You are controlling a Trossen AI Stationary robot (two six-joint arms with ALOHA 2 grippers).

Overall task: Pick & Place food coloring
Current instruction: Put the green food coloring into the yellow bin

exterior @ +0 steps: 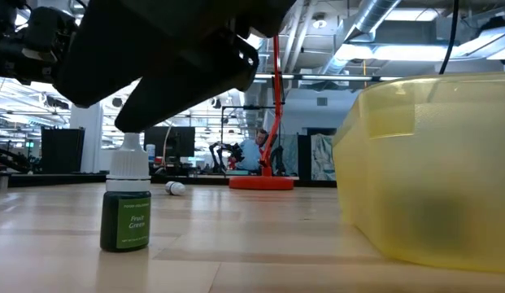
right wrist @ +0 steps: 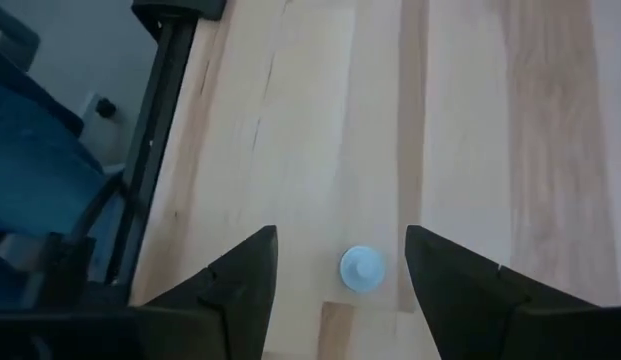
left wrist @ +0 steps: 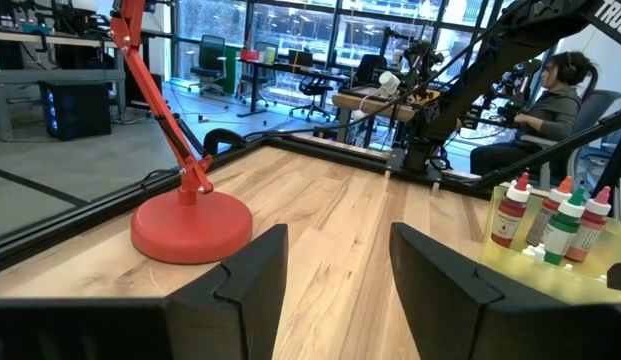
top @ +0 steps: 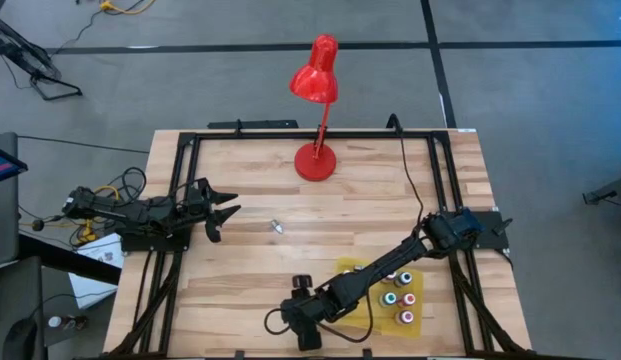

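The left gripper [left wrist: 335,285] holds its two dark fingers apart over the bare wooden table [left wrist: 340,215], with nothing between them. Ahead on one side stands the red lamp [left wrist: 190,222] on its round base; on the other, small dropper bottles [left wrist: 553,218] cluster in a yellow tray [left wrist: 510,265]. Beyond them a person [left wrist: 545,110] sits in a chair.

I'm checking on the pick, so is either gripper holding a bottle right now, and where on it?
Nothing is held. The right gripper hangs open above the green bottle, whose cap shows untouched between its fingers. The left gripper waits open, empty.
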